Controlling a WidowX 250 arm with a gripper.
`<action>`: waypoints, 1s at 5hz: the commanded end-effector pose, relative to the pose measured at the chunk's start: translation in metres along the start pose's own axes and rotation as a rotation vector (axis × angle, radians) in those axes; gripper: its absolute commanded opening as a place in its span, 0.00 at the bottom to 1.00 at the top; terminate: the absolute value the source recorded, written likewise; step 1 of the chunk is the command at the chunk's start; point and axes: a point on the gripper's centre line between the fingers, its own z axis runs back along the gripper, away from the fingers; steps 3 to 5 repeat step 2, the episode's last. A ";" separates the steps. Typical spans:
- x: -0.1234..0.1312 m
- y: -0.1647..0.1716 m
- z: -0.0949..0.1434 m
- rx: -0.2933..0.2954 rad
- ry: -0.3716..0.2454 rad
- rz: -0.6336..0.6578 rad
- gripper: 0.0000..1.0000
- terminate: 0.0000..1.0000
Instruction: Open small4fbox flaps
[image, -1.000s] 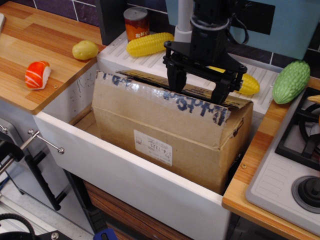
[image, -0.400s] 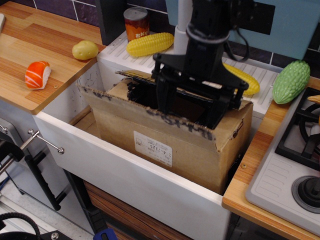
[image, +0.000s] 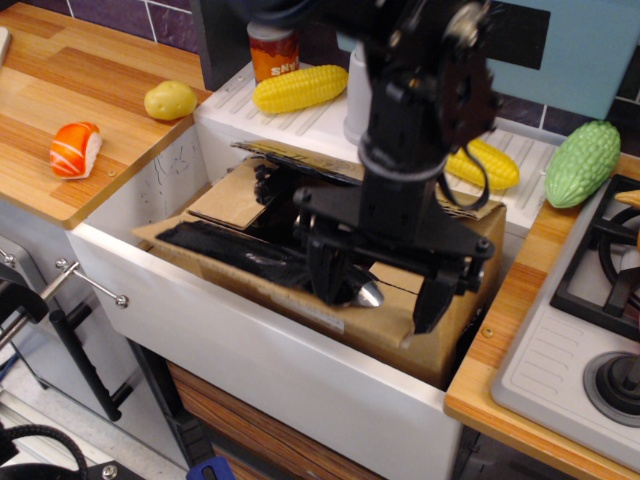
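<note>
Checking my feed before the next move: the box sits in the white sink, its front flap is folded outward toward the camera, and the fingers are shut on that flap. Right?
Not quite. The observation.image view shows the box in the sink with the front flap folded outward, but the fingers are spread apart above the flap, not shut on it.

Gripper (image: 385, 292) and arm (image: 415, 110) blurred w/ motion, covering much of small4fbox (image: 440, 345) opening; interior dark, contents unreadable. Front flaps (image: 225, 245) partly behind fingers. Label on long side partly visible. Can (image: 272, 48) top hidden by arm. Right corn (image: 488, 165) partly hidden. Stove (image: 590, 330) cut off at right edge.
</note>
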 end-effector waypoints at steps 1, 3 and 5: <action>0.002 -0.010 -0.015 -0.034 -0.080 0.027 1.00 0.00; 0.002 -0.014 -0.021 -0.024 -0.083 0.046 1.00 1.00; 0.002 -0.014 -0.021 -0.024 -0.083 0.046 1.00 1.00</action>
